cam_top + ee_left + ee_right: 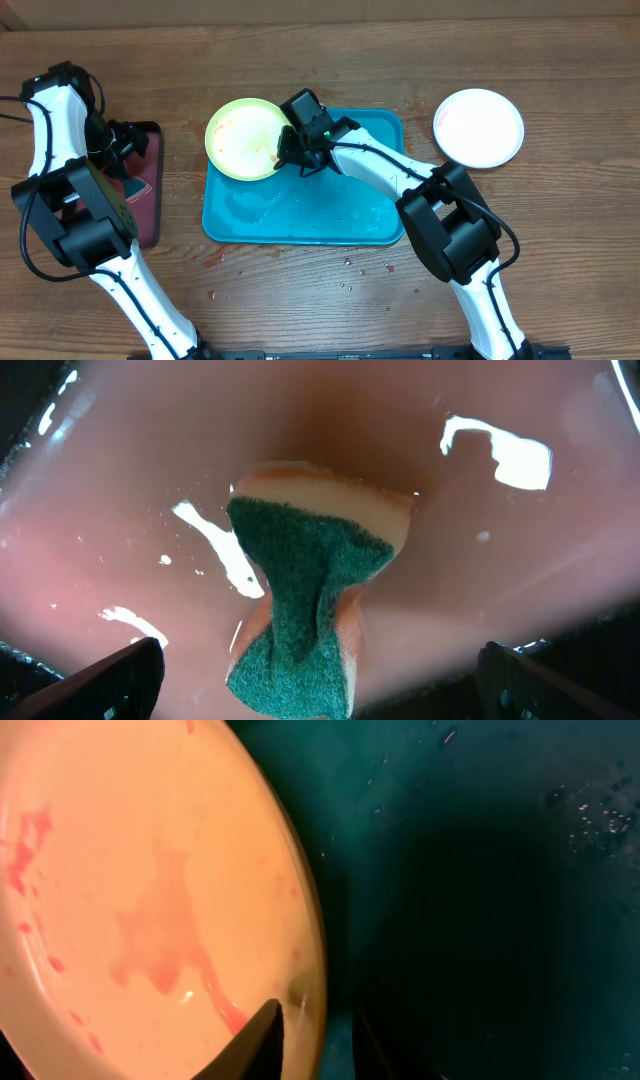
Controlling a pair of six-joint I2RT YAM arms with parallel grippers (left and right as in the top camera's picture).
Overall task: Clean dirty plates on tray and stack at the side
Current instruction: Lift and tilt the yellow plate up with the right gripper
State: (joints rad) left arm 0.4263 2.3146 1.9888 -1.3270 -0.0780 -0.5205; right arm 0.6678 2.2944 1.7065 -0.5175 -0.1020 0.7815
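Observation:
A yellow-green plate with red-orange smears lies over the far left corner of the turquoise tray. My right gripper is closing on its right rim. In the right wrist view the right gripper has one finger on the plate's smeared inside and the other outside the rim. A white plate sits on the table to the right of the tray. My left gripper hangs open at the far left; the left wrist view shows that gripper just above a green-topped sponge.
The sponge lies in a small black-rimmed pink-red tray, wet and glossy. Water streaks the turquoise tray's floor. Small red crumbs dot the wooden table in front of the tray.

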